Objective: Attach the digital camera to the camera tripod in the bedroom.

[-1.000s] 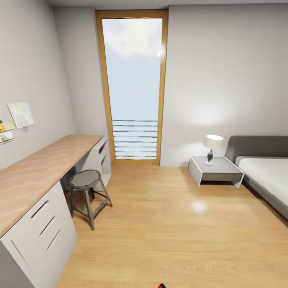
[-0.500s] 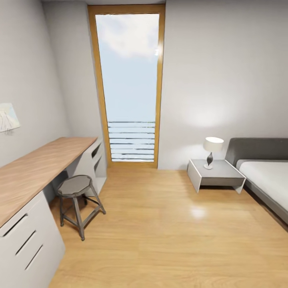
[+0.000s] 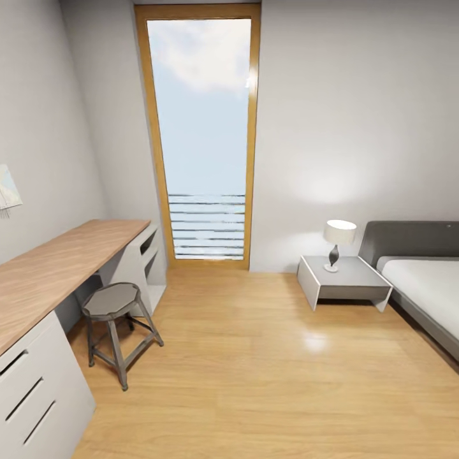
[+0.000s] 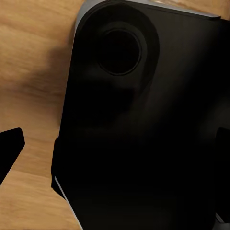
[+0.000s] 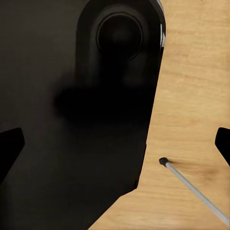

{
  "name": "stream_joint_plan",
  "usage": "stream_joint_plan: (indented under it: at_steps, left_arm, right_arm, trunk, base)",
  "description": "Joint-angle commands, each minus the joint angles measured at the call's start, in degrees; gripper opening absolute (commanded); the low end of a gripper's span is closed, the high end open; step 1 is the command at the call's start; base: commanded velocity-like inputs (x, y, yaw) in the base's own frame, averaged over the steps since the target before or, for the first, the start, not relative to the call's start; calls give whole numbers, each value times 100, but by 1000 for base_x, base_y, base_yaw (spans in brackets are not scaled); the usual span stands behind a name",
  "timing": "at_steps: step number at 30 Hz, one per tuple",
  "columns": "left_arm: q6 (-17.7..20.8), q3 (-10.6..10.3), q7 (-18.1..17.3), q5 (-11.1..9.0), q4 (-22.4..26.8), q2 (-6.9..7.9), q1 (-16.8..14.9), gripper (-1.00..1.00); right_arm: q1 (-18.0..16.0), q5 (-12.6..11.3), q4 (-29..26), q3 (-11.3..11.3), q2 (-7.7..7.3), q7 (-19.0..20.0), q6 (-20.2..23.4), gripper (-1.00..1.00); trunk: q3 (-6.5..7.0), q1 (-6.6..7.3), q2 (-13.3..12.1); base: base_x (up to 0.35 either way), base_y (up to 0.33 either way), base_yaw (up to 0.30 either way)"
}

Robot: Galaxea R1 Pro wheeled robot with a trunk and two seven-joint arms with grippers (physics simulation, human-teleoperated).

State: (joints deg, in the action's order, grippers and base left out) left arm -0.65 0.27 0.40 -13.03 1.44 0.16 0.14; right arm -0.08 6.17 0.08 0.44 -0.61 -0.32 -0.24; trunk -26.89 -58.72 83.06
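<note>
1. Whole head view has slid compared with a second ago: the pinned picture [image 3: 7,188] on the left wall is nearly off the edge. The desk [image 3: 64,261] and its drawers [image 3: 35,389] sit further left and lower. That's the camera moving, not the furniture, so I'd say the robot is rolling deeper into the bedroom [image 3: 357,127].
2. The stool [image 3: 112,302] shifted left the same way and is tucked just beside the desk.
3. The tall wood-framed window [image 3: 203,127] now looks bigger and its top frame is almost at the picture's edge, which fits driving forward.
4. On the right, the nightstand [image 3: 344,280] with the lamp [image 3: 338,239] on it and the grey bed [image 3: 421,280] barely moved in frame.
5. Left gripper [image 4: 116,148]: fingers spread wide, nothing between them, hanging over the robot's own black base [image 4: 143,120] and the wood floor [image 4: 33,57].
6. Right gripper [image 5: 116,146]: also wide apart and empty. Next to the base there's a thin silver rod [image 5: 191,187] with a black tip over the floor. It might be a leg of the camera tripod, but I can't tell for sure.
7. Where the digital camera is, I can't tell from this. My read is it's still the search-and-approach phase, with nothing picked up and the attaching not started.
</note>
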Motion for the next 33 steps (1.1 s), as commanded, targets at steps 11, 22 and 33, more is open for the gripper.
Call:
stream_joint_plan:
  at_steps: [11, 22, 33]
  left_arm:
    - [-7, -1, 4, -29, 6, -2, 2, 100]
    - [-6, 6, 4, -33, 6, 2, 3, 100]
    - [-5, 6, 4, -33, 6, 2, 2, 100]
  right_arm:
    - [-1, 59, 1, 0, 3, -3, -3, 100]
    - [-1, 59, 1, 0, 2, -3, -3, 100]
    - [-1, 60, 1, 0, 0, -3, -3, 100]
  trunk:
    - [-3, 0, 2]
    - [-3, 0, 2]
    - [-3, 0, 2]
  base:
    - [4, -79, 0]
    - [0, -48, 0]
    - [0, -198, 0]
